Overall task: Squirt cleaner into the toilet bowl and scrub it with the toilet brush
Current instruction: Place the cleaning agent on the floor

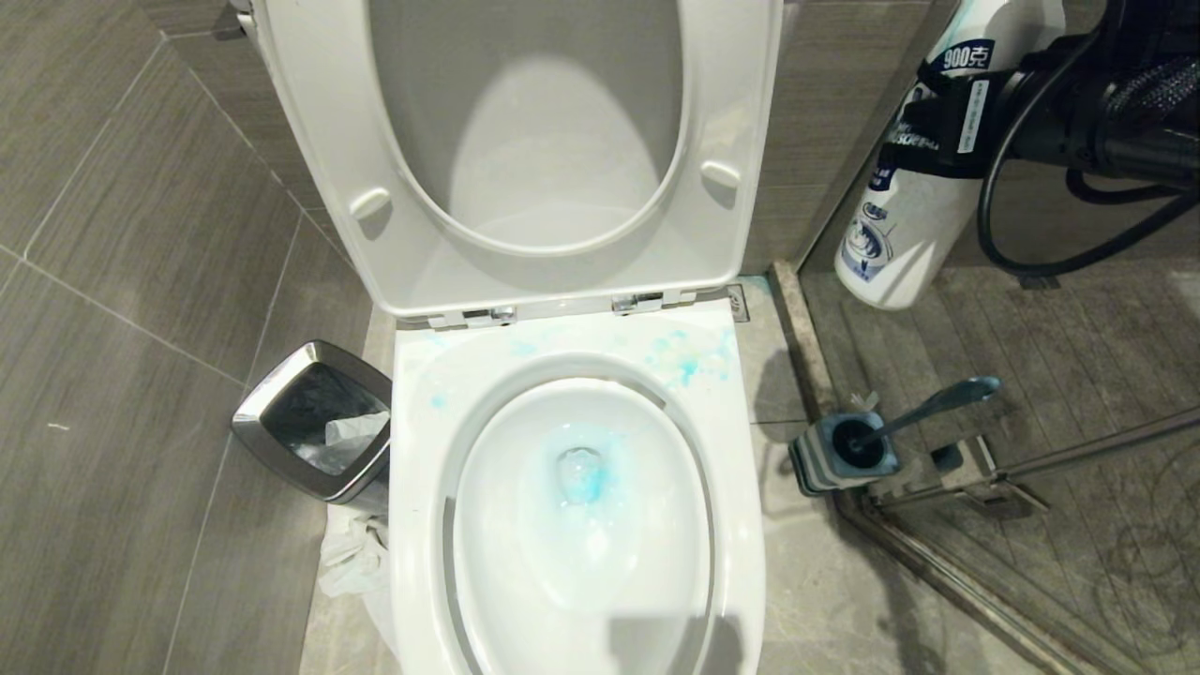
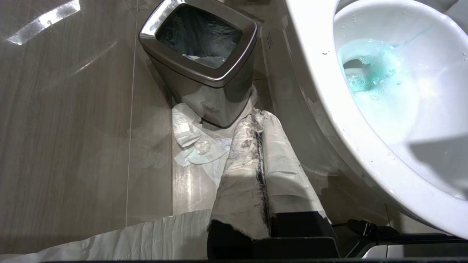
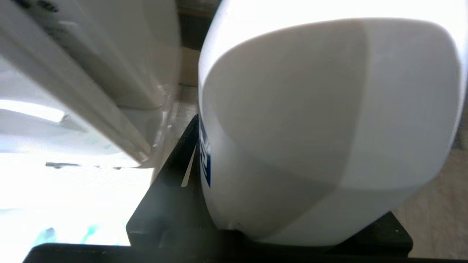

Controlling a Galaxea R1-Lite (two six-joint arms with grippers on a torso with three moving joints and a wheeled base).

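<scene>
- You are looking down at a white toilet bowl (image 1: 427, 525) with its seat and lid raised against the wall.
- Bright blue cleaner (image 1: 586, 478) pools at the bottom of the bowl, and more is splashed on the ledge behind the rim, near the hinges. The squirting step looks done, or nearly done.
- Your right gripper (image 1: 947, 117) is up at the right of the head view, beside the raised lid. Its fingers are closed around a white cleaner bottle (image 1: 905, 230), which hangs at a slant with its flat base lowest and is clear of the floor.
- Still to do, as far as you can judge: put the bottle down, pick up the brush, and scrub the bowl.
- The toilet brush (image 1: 923, 408) has not been touched. It stands in its holder (image 1: 825, 459) on the floor to the right of the toilet, handle leaning away toward the glass shower partition.
- Your left gripper (image 2: 261, 146) is parked low to the left of the toilet, near a steel-rimmed bin (image 2: 199, 71). Its paper-wrapped fingers are pressed together and hold nothing.
- Hard to make out: the top of the bottle is cut off in the head view, so you cannot see its cap or nozzle.
- The right wrist view is more than half filled by the bottle's white body, with the lower left glared out.
- The brush head is hidden inside the holder.
</scene>
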